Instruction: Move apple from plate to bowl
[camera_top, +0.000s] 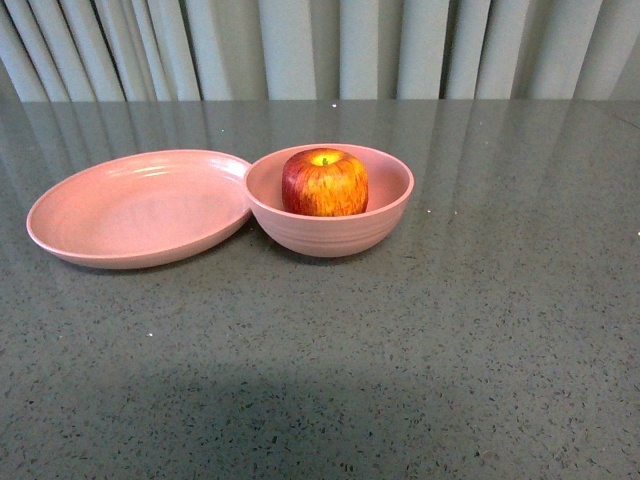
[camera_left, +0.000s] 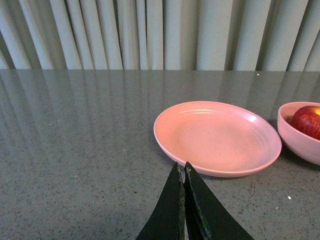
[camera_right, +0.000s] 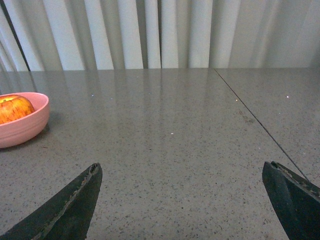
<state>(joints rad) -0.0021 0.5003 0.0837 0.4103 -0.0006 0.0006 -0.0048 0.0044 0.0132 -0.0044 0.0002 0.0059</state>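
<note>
Grey speckled stone makes up the tabletop, and pale pleated curtains hang along its far edge. From the front view we see neither arm. Our left gripper shows only in its own wrist view: its two dark fingers are pressed together, tips meeting, holding nothing, poised over bare stone just short of the near rim of the plate. Our right gripper shows in its wrist view with its fingers spread wide apart, nothing between them, over open table well to the side of the bowl.

We see the plate and the bowl side by side near the middle of the table, the plate to the left, their rims touching or nearly so; we cannot tell which. Wide bare stone lies in front of both dishes and to the right of the bowl. A thin dark seam crosses the surface on that right side.

The apple sits upright inside the bowl, its top rising a little above the rim. Its skin is red with yellow-orange streaks, and the yellowish stem dimple faces up. The plate holds nothing. Both dishes are matte pink, and the bowl has faint ridges around its lower outside.
</note>
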